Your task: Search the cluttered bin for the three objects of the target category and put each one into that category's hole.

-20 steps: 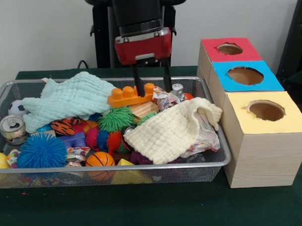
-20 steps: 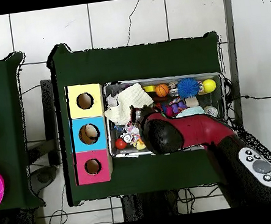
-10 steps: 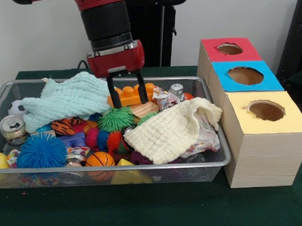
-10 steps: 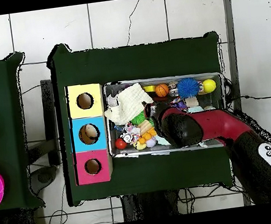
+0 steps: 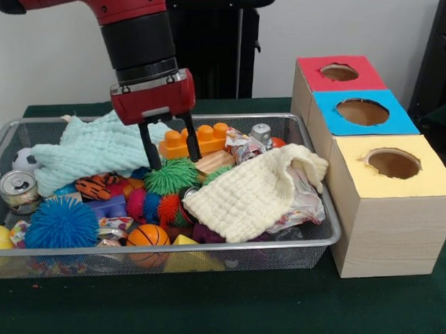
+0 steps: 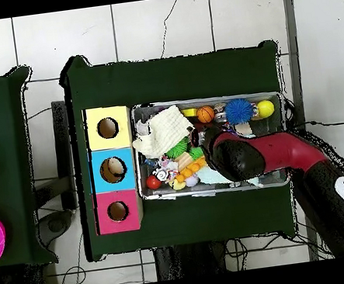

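A wire bin holds mixed clutter. My gripper hangs open just above the green spiky ball, with nothing between its fingers. Behind it lies an orange toy brick. A pale green cloth fills the bin's back left and a cream cloth its right side. Beside the bin stand three boxes with holes: red, blue, yellow. In the overhead view my arm hides the gripper.
Also in the bin: a blue spiky ball, a small basketball, a drink can, a yellow ball, a soccer ball, crumpled wrappers. The blue box's hole shows something inside.
My gripper has moved left across the bin, from over the orange brick's right end to above the green spiky ball, staying open. The objects have not shifted.
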Robot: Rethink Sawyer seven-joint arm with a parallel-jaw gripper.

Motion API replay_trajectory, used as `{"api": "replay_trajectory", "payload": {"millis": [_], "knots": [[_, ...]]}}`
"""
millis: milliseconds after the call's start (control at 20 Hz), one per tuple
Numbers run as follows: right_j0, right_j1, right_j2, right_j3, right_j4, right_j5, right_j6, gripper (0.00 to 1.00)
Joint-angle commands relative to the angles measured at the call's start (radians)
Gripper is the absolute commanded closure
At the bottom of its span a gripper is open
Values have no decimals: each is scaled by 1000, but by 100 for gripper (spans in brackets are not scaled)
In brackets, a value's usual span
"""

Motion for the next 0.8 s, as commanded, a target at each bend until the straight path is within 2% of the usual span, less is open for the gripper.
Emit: {"api": "replay_trajectory", "payload": {"millis": [50,450,800], "knots": [[-41,71,65,-98,-139,87,-340,0],[-70,84,44,-136,-233,118,-394,0],[-59,35,-2,-78,-292,147,-378,0]]}}
